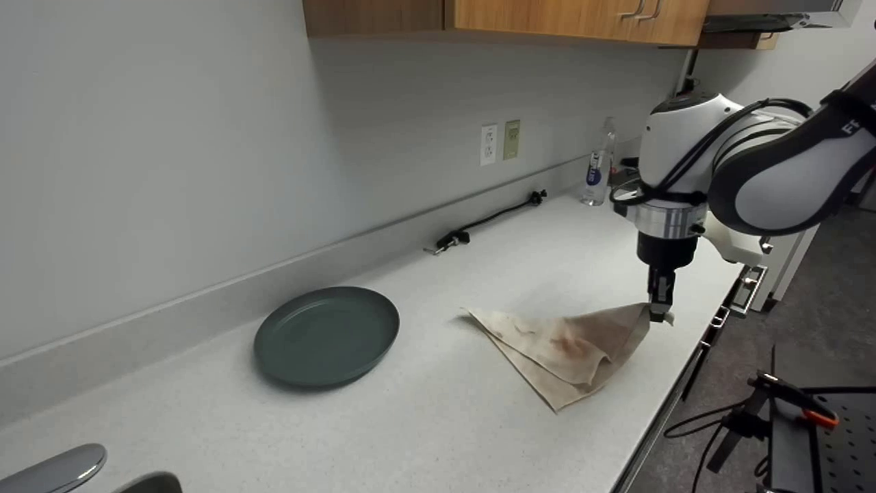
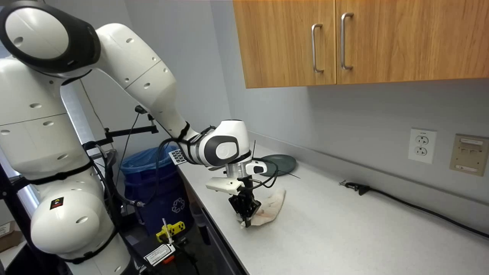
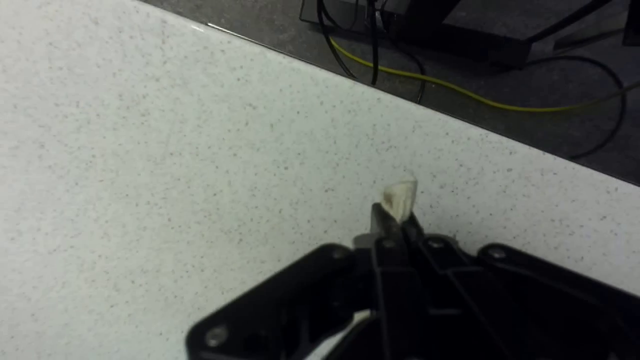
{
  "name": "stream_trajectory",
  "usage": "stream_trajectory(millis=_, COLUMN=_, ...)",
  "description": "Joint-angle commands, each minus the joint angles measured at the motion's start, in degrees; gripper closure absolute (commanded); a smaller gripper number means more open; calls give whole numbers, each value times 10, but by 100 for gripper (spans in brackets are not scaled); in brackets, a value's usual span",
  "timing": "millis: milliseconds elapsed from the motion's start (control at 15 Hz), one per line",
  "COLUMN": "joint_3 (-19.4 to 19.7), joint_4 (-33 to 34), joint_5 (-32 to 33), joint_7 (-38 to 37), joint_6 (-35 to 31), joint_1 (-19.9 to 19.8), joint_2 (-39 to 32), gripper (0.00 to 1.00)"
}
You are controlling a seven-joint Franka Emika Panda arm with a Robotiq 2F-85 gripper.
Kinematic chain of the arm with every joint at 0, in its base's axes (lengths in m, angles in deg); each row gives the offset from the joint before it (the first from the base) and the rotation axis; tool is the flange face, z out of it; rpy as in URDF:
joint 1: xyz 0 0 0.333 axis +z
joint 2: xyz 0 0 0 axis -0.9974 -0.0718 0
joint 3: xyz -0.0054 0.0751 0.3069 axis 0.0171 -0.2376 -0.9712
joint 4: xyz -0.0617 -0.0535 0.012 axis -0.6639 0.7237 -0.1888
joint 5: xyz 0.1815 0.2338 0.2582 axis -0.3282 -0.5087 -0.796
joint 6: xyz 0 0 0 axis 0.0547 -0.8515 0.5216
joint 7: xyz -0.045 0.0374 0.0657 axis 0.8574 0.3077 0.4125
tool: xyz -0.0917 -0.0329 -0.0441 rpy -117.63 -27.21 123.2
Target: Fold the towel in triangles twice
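Observation:
The beige, stained towel [image 1: 547,346] lies on the white counter in layered, roughly triangular folds. It also shows in an exterior view [image 2: 272,208], partly hidden behind my gripper [image 2: 247,222]. In an exterior view, my gripper [image 1: 660,315] is at the towel's corner nearest the counter's front edge, with that corner raised a little. In the wrist view, my gripper's fingers [image 3: 398,222] are closed together on the towel, and a small tip of the towel [image 3: 401,196] sticks out beyond them. The rest of the towel is hidden in the wrist view.
A dark green plate [image 1: 327,335] sits on the counter [image 1: 410,438] beside the towel. A black clamp with a cable [image 1: 453,239] lies along the wall, and a clear bottle [image 1: 598,171] stands farther back. The counter's front edge [image 3: 420,102] runs close to my gripper.

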Motion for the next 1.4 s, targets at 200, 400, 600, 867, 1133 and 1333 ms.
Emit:
stream_trajectory(millis=200, joint_3=-17, joint_4=36, joint_5=-8, joint_7=14, joint_6=66, joint_1=-4, joint_2=60, gripper=99)
stream_trajectory(millis=400, joint_3=-29, joint_4=74, joint_5=-10, joint_7=12, joint_6=54, joint_1=1, joint_2=36, gripper=99)
stream_trajectory(millis=600, joint_3=-40, joint_4=109, joint_5=-6, joint_7=7, joint_6=50, joint_1=3, joint_2=-6, gripper=99)
stream_trajectory(millis=867, joint_3=-52, joint_4=146, joint_5=6, joint_7=-2, joint_6=44, joint_1=8, joint_2=-68, gripper=99)
stream_trajectory(millis=1133, joint_3=-58, joint_4=188, joint_5=20, joint_7=-5, joint_6=50, joint_1=19, joint_2=-111, gripper=99)
stream_trajectory(millis=1333, joint_3=-65, joint_4=219, joint_5=14, joint_7=-2, joint_6=57, joint_1=30, joint_2=-131, gripper=99)
